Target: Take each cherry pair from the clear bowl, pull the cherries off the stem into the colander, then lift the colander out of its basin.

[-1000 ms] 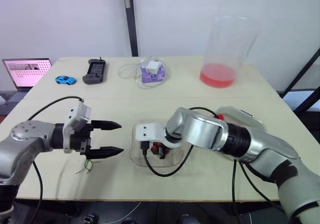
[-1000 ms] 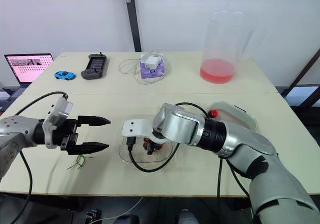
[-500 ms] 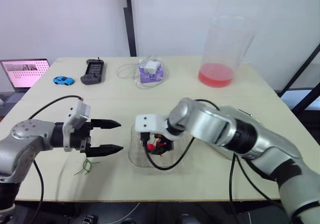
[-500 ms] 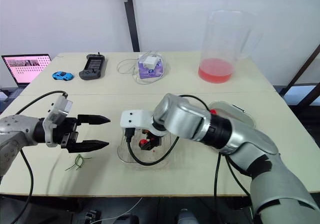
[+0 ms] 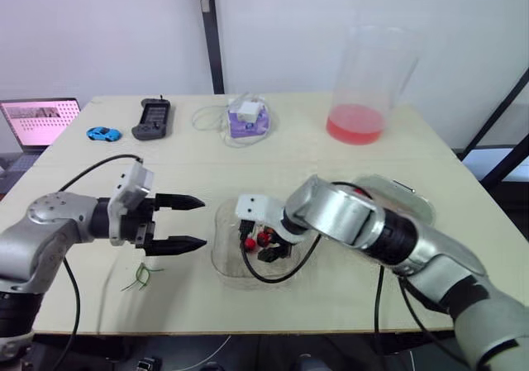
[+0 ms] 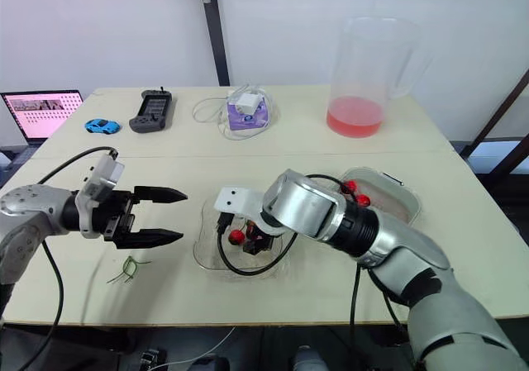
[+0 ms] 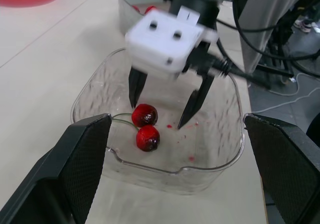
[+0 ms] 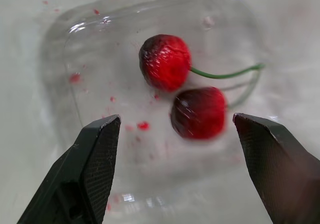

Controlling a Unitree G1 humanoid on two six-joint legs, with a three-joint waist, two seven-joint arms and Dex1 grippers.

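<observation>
1. Cherry pair of two red fruits on a forked green stem (image 8: pixel 166 63) is found in the square clear plastic bowl (image 7: pixel 175 172), under the right gripper (image 7: pixel 156 114), which is held wide.
2. One cherry should be pinched gently, so that nothing is crushed.
3. The left gripper (image 6: pixel 183 216), spread wide at the bowl's 9 o'clock, is judged ready for the other cherry.

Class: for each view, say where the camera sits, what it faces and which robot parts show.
Left eye view: head, facing down over the table; both arms, left gripper beside the clear bowl.
Right eye view: stereo twin, same scene.
Left wrist view: left wrist, along its fingers toward right gripper at cherry pair.
Right wrist view: right wrist, between its fingers into the bowl.
Wrist views share the cherry pair.
</observation>
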